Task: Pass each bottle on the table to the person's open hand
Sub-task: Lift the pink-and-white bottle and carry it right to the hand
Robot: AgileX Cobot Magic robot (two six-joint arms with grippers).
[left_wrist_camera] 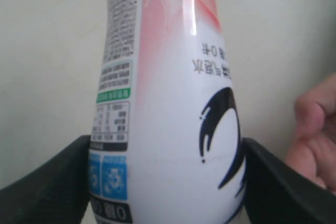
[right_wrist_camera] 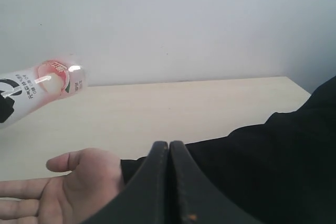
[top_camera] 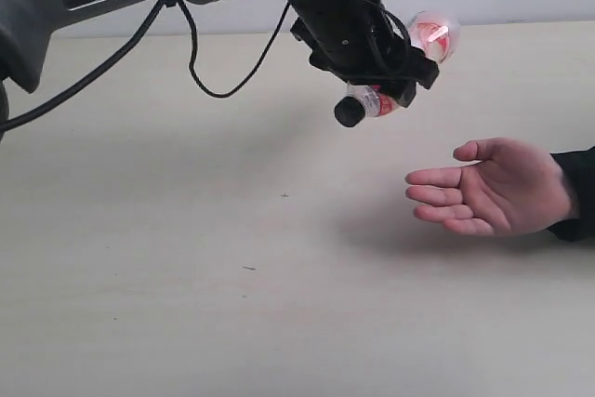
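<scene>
My left gripper (top_camera: 390, 67) is shut on a pink-red bottle (top_camera: 435, 36) with a black cap (top_camera: 350, 112) and holds it tilted in the air above the table (top_camera: 186, 276). In the left wrist view the bottle (left_wrist_camera: 173, 129) fills the space between both black fingers (left_wrist_camera: 52, 187). The person's open hand (top_camera: 497, 188) lies palm up, lower and to the right of the bottle, apart from it. My right gripper (right_wrist_camera: 169, 145) is shut on nothing, on the near side of that hand (right_wrist_camera: 79, 182); the held bottle (right_wrist_camera: 42, 85) shows beyond it.
The person's black sleeve (top_camera: 578, 192) enters from the right edge and fills much of the right wrist view (right_wrist_camera: 273, 166). A black cable (top_camera: 200, 72) hangs under the left arm. A pale wall stands behind the table's far edge.
</scene>
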